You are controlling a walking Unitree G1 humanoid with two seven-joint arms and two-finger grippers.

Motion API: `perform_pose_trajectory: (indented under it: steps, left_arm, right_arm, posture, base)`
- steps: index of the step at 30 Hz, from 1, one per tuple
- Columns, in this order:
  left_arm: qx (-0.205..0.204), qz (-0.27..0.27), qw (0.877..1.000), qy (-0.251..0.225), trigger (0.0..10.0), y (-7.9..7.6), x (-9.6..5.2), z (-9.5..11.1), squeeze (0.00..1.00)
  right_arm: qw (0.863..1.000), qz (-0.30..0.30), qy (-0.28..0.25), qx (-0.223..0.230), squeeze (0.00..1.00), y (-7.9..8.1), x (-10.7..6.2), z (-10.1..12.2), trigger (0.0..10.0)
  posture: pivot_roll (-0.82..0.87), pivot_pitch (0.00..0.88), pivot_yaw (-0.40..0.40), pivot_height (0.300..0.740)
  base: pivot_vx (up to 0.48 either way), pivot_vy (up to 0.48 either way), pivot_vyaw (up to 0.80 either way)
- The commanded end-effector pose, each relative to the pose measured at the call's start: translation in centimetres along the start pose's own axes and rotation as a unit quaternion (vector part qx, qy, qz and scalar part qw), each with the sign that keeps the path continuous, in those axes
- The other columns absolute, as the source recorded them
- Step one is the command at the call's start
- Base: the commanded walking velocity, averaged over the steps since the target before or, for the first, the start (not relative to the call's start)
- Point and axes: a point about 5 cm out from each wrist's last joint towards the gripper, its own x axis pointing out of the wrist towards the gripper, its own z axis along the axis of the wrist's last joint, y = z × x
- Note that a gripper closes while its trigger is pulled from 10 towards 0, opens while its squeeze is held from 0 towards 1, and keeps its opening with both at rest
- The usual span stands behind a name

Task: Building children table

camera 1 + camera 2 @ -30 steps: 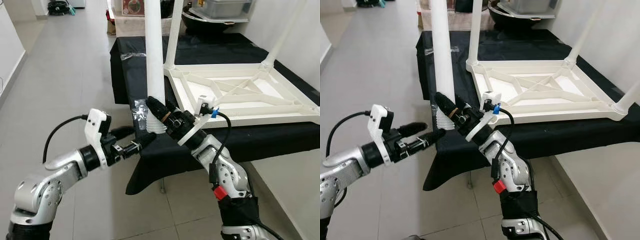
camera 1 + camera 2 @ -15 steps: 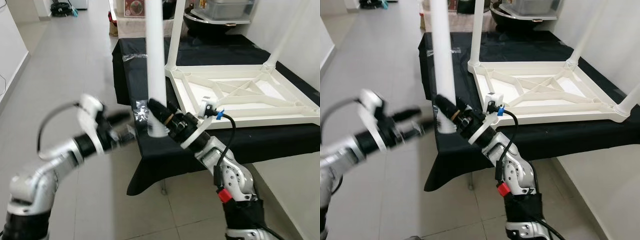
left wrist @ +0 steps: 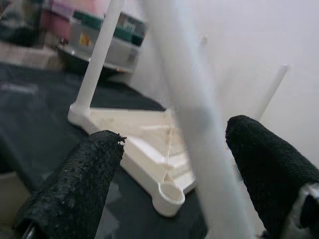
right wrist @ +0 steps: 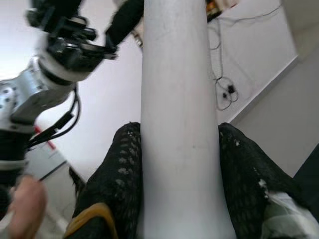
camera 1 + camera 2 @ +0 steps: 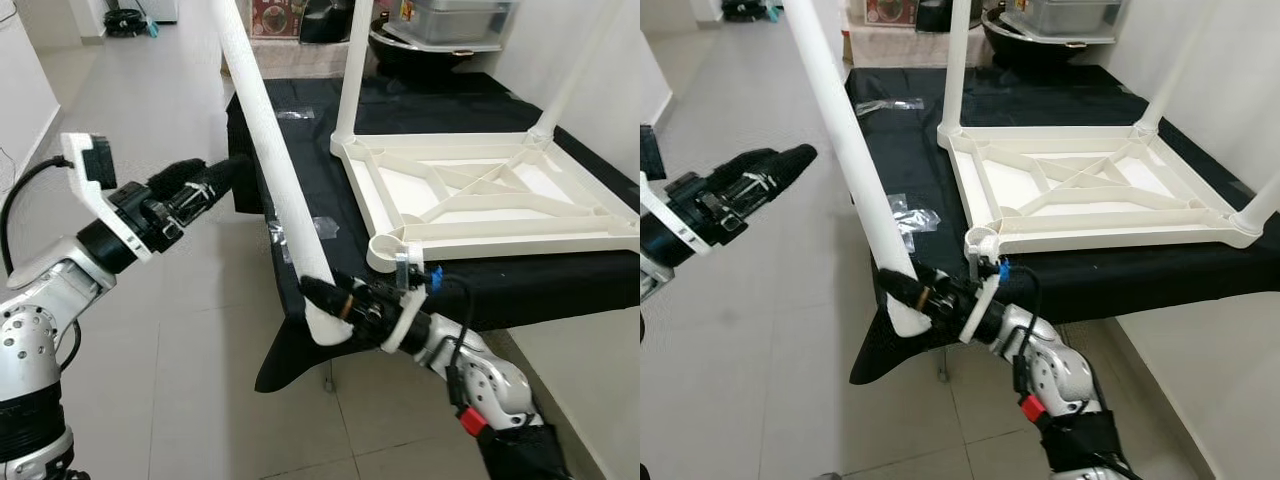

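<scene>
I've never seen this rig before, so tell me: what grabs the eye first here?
A long white table leg slants across the scene, the right gripper clamped near its lower end off the black-draped bench's corner. Beside it an upturned white tabletop shows an empty corner socket; the left gripper hovers open.

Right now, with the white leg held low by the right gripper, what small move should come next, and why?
Probably swing the white table leg's base toward the empty corner socket. The right gripper clamps it tilted, beside the tabletop frame; the left gripper is open, apart.
</scene>
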Motion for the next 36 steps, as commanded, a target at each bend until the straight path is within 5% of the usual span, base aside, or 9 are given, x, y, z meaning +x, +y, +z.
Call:
perform_pose_trajectory:
  steps: [1,11,20,32,36]
  left_arm:
    - [-0.014,0.01,1.0,0.017,10.0,0.4,-0.3,-0.9,0.0]
    - [-0.025,0.007,0.999,0.019,10.0,0.3,0.0,-0.9,0.0]
    - [-0.027,-0.043,0.998,0.028,10.0,-1.2,0.6,-0.9,0.0]
    - [-0.001,-0.043,0.993,0.111,10.0,-1.4,-1.1,-3.9,0.0]
    - [0.01,-0.017,0.994,0.109,10.0,-1.0,-1.3,-4.1,0.0]
  right_arm:
    - [0.999,0.046,0.018,-0.004,0.0,1.0,-0.2,-0.1,0.0]
    - [0.993,0.096,0.063,-0.012,0.0,1.8,-0.9,-0.4,0.0]
    - [0.992,0.067,0.091,-0.046,0.0,0.6,-0.4,-0.9,0.0]
    - [0.997,-0.012,0.029,-0.067,0.0,-1.7,0.0,1.8,0.0]
    - [0.997,0.018,0.035,-0.062,0.0,-1.2,-0.3,1.9,0.0]
  posture:
    - [0.12,0.079,-0.058,0.74]
    - [0.12,0.085,-0.057,0.74]
    - [0.12,0.085,-0.057,0.74]
    - [0.12,0.088,-0.061,0.74]
    - [0.12,0.089,-0.066,0.74]
  base:
    - [0.0,0.0,0.0]
    - [0.0,0.0,0.0]
    - [0.0,0.0,0.0]
    - [0.0,0.0,0.0]
    - [0.0,0.0,0.0]
